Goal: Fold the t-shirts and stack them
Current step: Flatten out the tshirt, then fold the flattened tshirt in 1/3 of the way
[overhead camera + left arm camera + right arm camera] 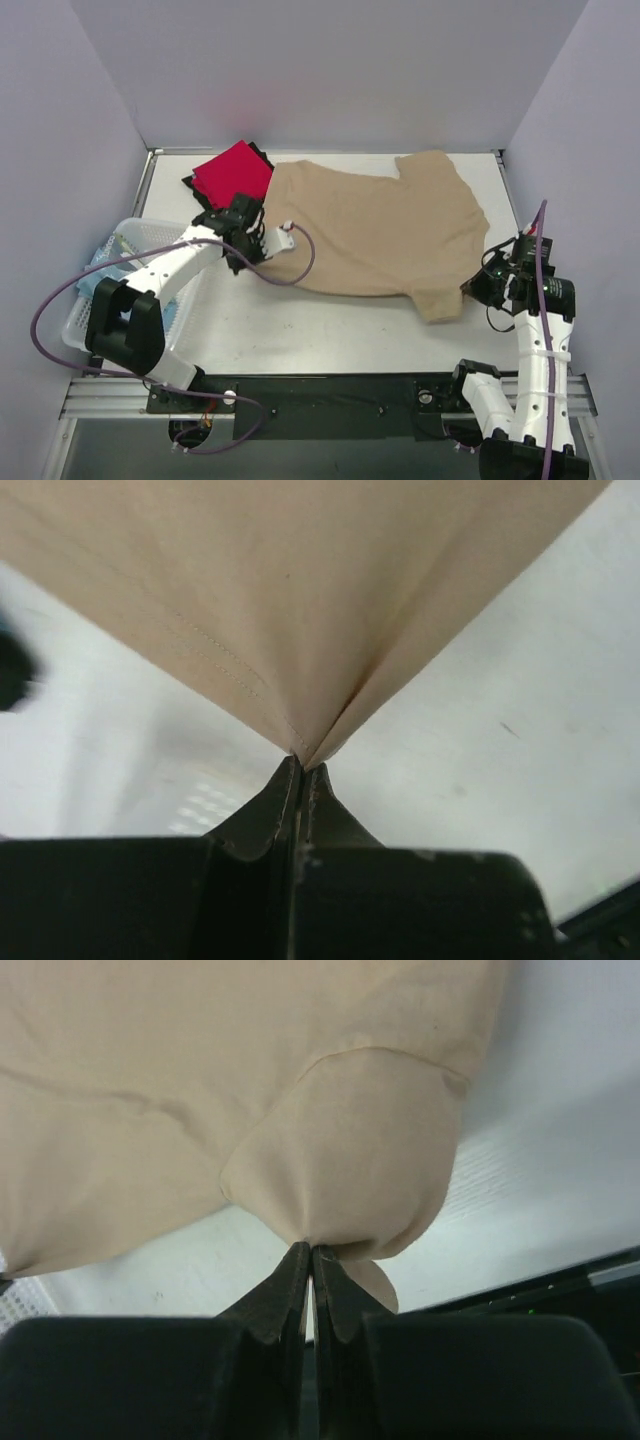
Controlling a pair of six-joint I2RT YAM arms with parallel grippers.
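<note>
A tan-beige t-shirt [380,225] is held spread between my two grippers, its near side lifted above the table, hem to the left and sleeves to the right. My left gripper [262,240] is shut on its left hem corner; the left wrist view shows the cloth [300,600] pinched at my closed gripper [300,764]. My right gripper [470,287] is shut on the near sleeve; the right wrist view shows the sleeve [350,1160] bunched at the closed tips [311,1250]. A folded bright red shirt [235,172] lies on a black one [190,183] at the back left.
A white mesh basket [135,238] stands at the left edge under my left arm, with light blue cloth [100,265] in it. Grey walls enclose the table at the back and both sides. A purple cable [300,262] loops beside the left gripper.
</note>
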